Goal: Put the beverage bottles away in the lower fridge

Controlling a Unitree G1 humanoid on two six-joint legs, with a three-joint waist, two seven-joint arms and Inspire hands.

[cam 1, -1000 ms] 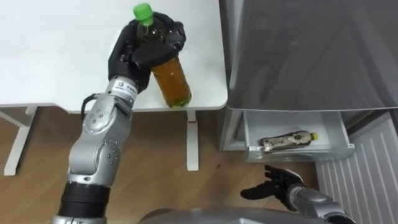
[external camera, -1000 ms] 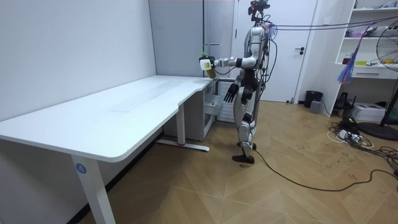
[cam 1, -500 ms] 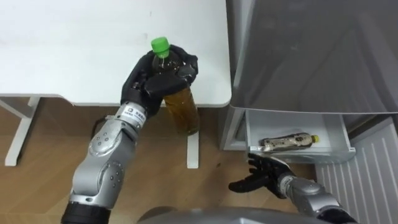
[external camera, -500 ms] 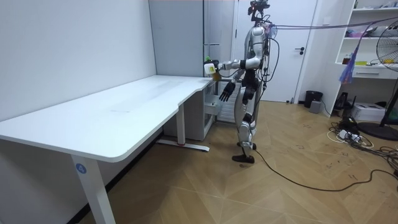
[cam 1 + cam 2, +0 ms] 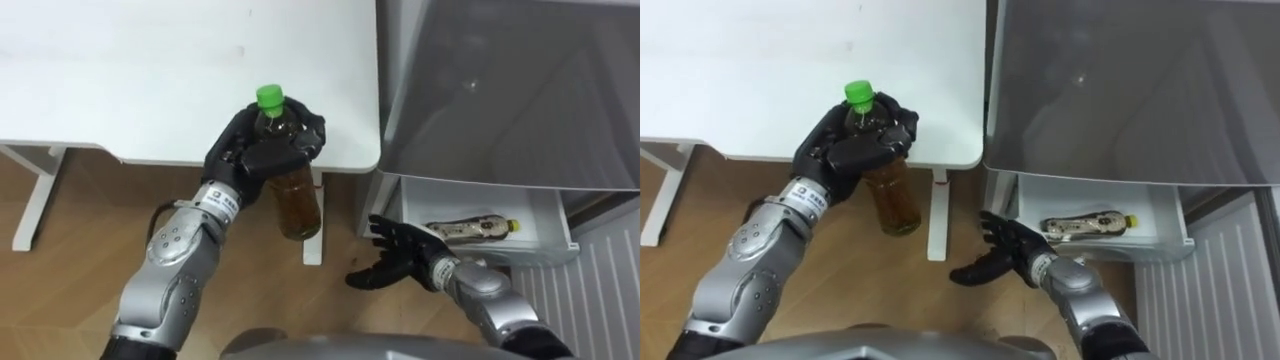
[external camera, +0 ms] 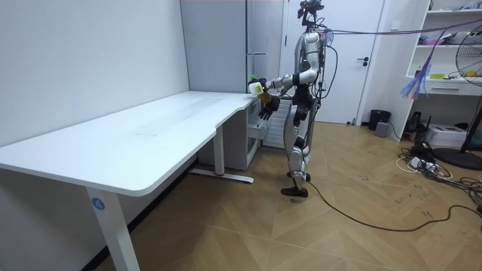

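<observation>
My left hand (image 5: 258, 156) (image 5: 852, 148) is shut on a tea bottle (image 5: 290, 185) (image 5: 888, 190) with a green cap, held upright in the air past the white table's (image 5: 150, 80) front edge, left of the fridge. My right hand (image 5: 398, 255) (image 5: 1005, 252) is open, fingers spread, low in front of the pulled-out lower fridge drawer (image 5: 535, 250) (image 5: 1160, 235). A second bottle (image 5: 468, 229) (image 5: 1085, 223) with a yellow cap lies on its side inside that drawer. In the room view I stand before the grey fridge (image 6: 260, 45) with the bottle (image 6: 257, 87) held out.
The grey fridge body (image 5: 500, 90) fills the upper right above the drawer. A white table leg (image 5: 312, 230) stands between bottle and fridge. Wooden floor lies below. A white ribbed panel (image 5: 600, 290) is at the lower right.
My left hand has carried the bottle off the table, lower and toward the fridge. My right hand has risen and moved left toward the bottle. The camera has shifted.
</observation>
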